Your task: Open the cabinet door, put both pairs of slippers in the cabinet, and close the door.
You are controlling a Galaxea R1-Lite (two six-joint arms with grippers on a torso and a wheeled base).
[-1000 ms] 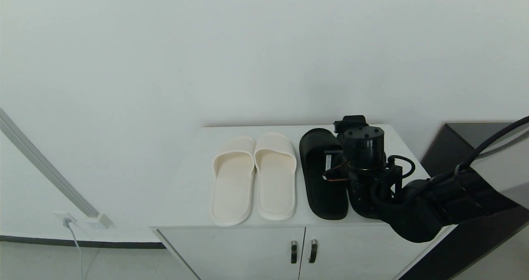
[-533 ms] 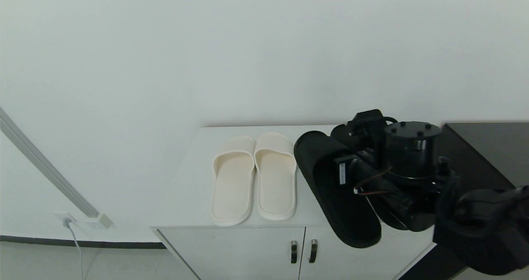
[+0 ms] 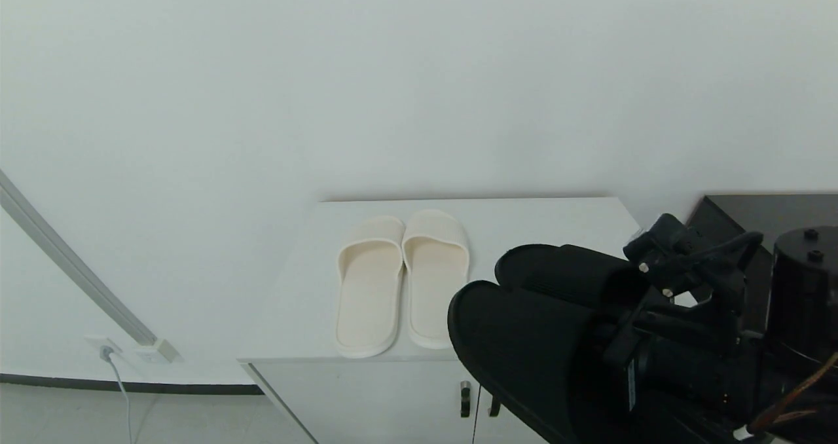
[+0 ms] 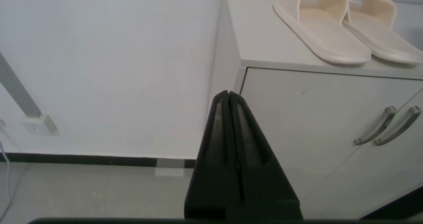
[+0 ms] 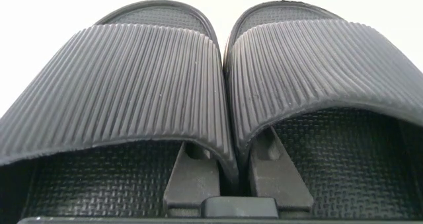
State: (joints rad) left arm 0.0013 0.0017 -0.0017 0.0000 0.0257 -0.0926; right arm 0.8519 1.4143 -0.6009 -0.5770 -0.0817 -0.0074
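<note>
Black slippers [image 3: 543, 339] are now off the cabinet top [image 3: 550, 218] and swung to the near right, held in air with the right pincer [image 5: 231, 174] clamped on their inner walls. White slippers [image 3: 402, 280] haven't moved on the top. Cabinet door [image 4: 310, 138] looks closed and the left pincer [image 4: 229, 138] is together, so the door likely has to be opened next.

One pair of slippers [image 3: 432, 280] is lying side by side on the cabinet [image 3: 543, 224], left of its middle, while the other pair [image 3: 524, 339] is hanging in the right hand [image 5: 231, 178] before the cabinet's right front, and the left hand [image 4: 229, 151] is hovering low off its left front corner.
</note>
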